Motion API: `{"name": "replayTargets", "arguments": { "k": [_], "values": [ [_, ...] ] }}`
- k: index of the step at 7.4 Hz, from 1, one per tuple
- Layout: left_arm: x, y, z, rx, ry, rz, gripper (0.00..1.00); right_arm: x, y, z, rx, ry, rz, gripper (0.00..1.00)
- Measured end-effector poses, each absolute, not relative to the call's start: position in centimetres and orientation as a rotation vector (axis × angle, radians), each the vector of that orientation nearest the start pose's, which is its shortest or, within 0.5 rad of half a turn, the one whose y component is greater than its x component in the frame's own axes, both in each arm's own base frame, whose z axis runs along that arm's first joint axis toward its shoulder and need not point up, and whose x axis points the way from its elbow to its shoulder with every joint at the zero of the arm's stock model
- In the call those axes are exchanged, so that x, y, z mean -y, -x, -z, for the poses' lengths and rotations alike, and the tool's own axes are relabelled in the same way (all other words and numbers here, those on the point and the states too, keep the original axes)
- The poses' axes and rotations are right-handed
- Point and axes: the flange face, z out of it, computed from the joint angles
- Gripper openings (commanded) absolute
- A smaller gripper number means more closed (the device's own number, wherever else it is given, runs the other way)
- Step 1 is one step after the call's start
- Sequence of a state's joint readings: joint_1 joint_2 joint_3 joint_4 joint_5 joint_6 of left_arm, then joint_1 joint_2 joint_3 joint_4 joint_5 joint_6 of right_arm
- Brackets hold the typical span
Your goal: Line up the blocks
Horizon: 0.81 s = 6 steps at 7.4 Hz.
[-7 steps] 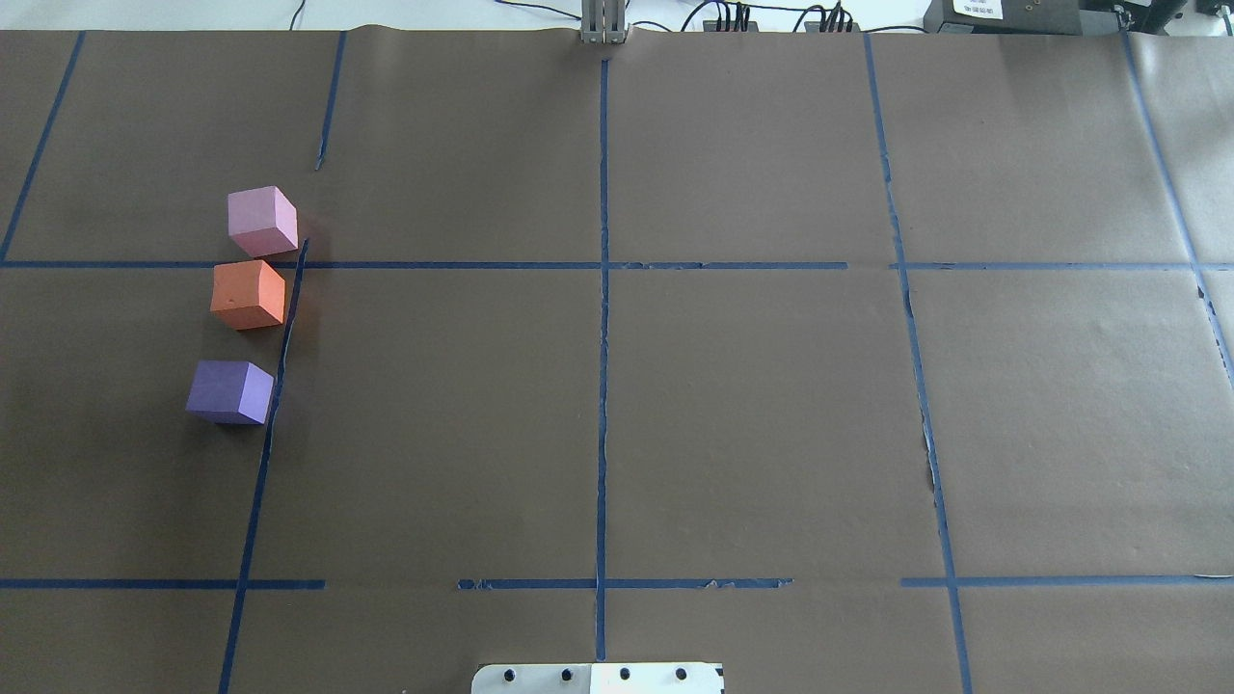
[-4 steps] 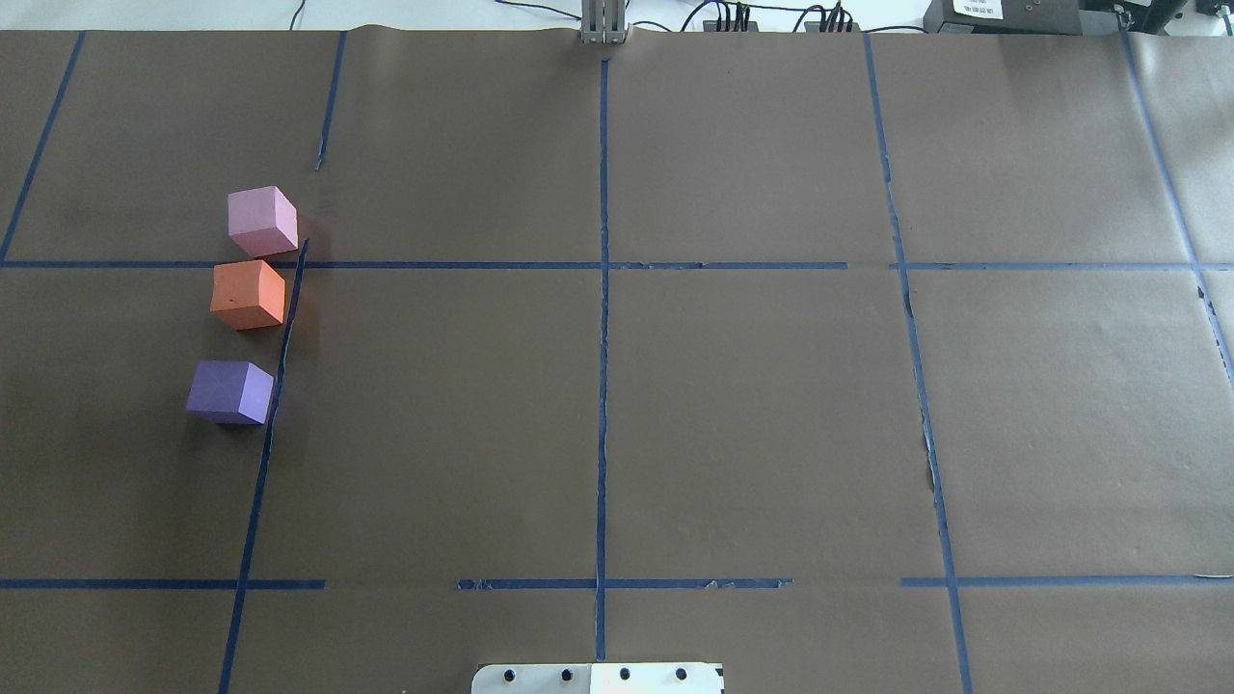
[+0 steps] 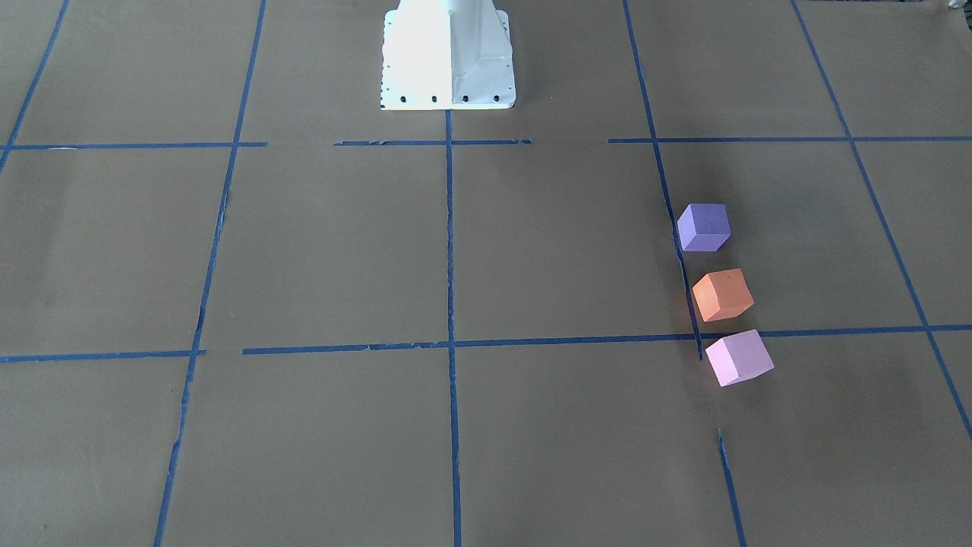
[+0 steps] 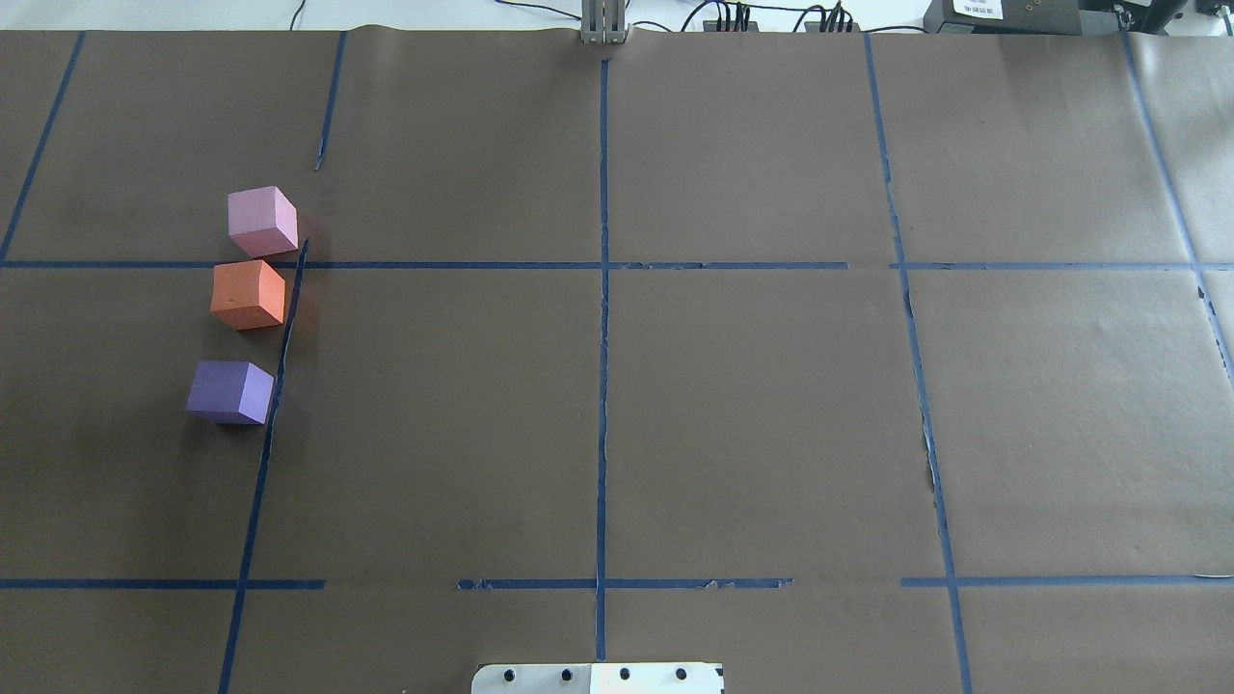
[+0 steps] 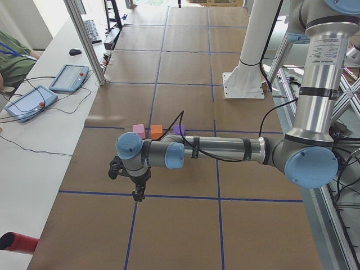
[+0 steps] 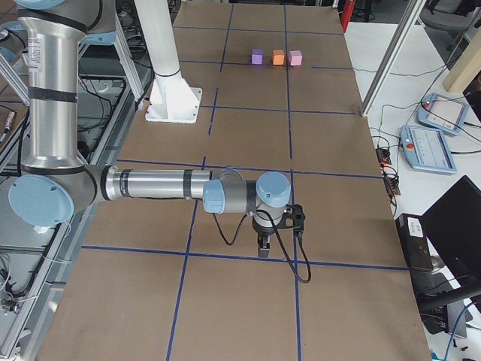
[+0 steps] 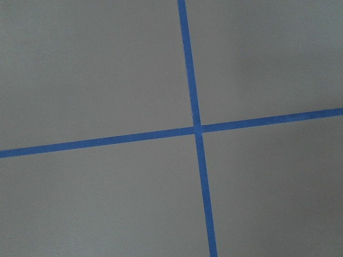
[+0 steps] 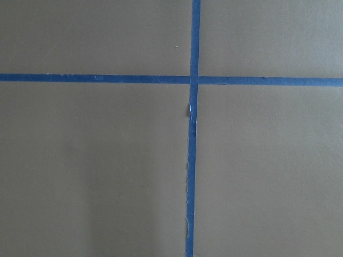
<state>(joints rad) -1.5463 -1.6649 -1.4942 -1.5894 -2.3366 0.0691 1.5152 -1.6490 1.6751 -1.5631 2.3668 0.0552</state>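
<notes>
Lying nearly in line, pink block [image 4: 260, 222], orange block [image 4: 249, 295] and purple block [image 4: 229, 392] seem to need only straightening; whether left claw [image 5: 136, 196] or right claw [image 6: 263, 248] is clenched cannot be told.

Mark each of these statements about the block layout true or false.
1. The orange block sits between the pink block and the purple block. True.
2. The purple block is the one farthest from the robot's base plate. False: it is the nearest, and the pink block is the farthest.
3. All three blocks lie on the robot's left half of the brown paper. True.
4. A gripper holds the pink block. False: all three blocks rest on the paper, and the left gripper and the right gripper both hang well away from them.
</notes>
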Motion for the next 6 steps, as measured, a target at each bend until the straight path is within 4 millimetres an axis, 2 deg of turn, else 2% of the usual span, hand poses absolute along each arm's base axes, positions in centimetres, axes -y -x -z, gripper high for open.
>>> {"name": "replayTargets", "arguments": {
  "k": [6],
  "values": [
    [53.31,5.74,-64.88,-0.766,-0.041,-0.086,1.00,46.37,-3.66,-64.21,0.797,0.012,0.014,1.00]
  ]
}}
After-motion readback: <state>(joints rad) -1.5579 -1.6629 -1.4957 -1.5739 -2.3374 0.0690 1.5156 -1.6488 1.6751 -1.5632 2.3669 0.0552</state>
